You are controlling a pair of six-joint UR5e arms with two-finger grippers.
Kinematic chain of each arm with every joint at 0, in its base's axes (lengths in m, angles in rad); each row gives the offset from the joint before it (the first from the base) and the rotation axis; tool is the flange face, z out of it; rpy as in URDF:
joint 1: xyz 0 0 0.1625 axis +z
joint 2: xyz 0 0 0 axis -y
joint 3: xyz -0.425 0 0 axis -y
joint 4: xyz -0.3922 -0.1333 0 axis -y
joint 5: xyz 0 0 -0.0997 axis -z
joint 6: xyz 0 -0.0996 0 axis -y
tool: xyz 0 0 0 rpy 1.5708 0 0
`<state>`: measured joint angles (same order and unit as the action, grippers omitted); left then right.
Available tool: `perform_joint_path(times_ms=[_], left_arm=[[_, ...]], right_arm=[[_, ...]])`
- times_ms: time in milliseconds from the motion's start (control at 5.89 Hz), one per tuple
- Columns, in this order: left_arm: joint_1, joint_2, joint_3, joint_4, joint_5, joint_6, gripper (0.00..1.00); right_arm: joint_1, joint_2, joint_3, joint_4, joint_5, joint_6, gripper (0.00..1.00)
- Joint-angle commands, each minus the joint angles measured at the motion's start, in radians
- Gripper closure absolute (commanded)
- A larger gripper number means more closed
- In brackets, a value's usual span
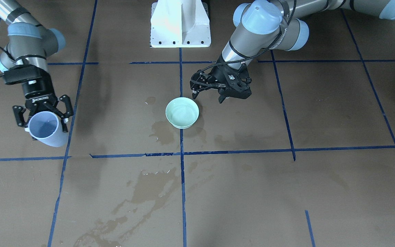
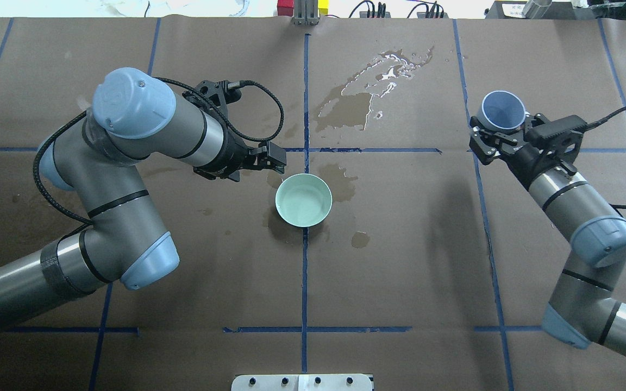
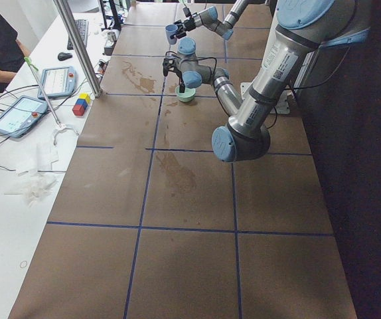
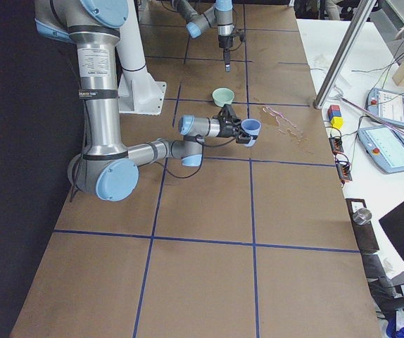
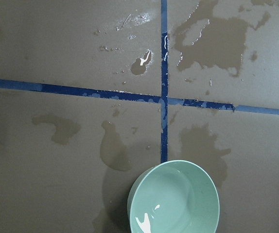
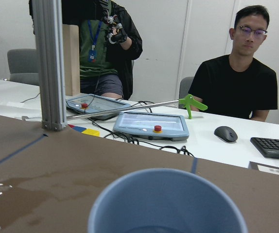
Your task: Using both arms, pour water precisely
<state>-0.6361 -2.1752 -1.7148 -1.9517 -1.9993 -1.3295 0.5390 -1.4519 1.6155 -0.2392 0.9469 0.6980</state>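
A pale green bowl (image 1: 182, 112) (image 2: 303, 200) sits at the table's middle on a blue tape line, and its inside shows a faint glossy sheen of water (image 5: 147, 224). My left gripper (image 1: 207, 98) (image 2: 276, 162) hangs open and holds nothing, just beside the bowl's rim on my left. Far to my right, the right gripper (image 1: 43, 120) (image 2: 502, 124) is shut on a pale blue cup (image 1: 48, 132) (image 2: 503, 110), held above the table and tipped slightly. The cup's rim (image 6: 166, 187) fills the bottom of the right wrist view, and its contents are hard to make out.
Dark wet stains (image 1: 163, 132) (image 2: 364, 100) spread over the brown board around and beyond the bowl. The white pedestal (image 1: 180, 24) stands at the robot's edge. Past the far edge are an aluminium post (image 6: 49, 63), control tablets (image 6: 151, 124) and two people.
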Motion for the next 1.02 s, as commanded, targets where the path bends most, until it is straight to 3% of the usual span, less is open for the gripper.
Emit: perform_joint_path(times_ms=[0, 170, 340, 680, 849], left_arm=[[-0.008, 0.003, 0.000, -0.001, -0.001, 0.003, 0.00], [-0.017, 0.003, 0.000, -0.003, -0.001, 0.003, 0.00], [-0.028, 0.003, -0.006, -0.003, -0.001, 0.003, 0.00], [-0.060, 0.040, -0.070, -0.003, -0.003, 0.003, 0.00], [-0.074, 0.040, -0.091, -0.004, -0.004, 0.000, 0.00]], right_arm=[[-0.085, 0.193, 0.029, -0.195, -0.058, 0.001, 0.93], [-0.162, 0.258, 0.020, -0.266, -0.156, 0.001, 0.93], [-0.189, 0.300, 0.023, -0.382, -0.178, 0.000, 0.95], [-0.228, 0.324, 0.024, -0.466, -0.175, -0.023, 0.98], [-0.226, 0.334, 0.033, -0.547, -0.174, -0.148, 1.00]])
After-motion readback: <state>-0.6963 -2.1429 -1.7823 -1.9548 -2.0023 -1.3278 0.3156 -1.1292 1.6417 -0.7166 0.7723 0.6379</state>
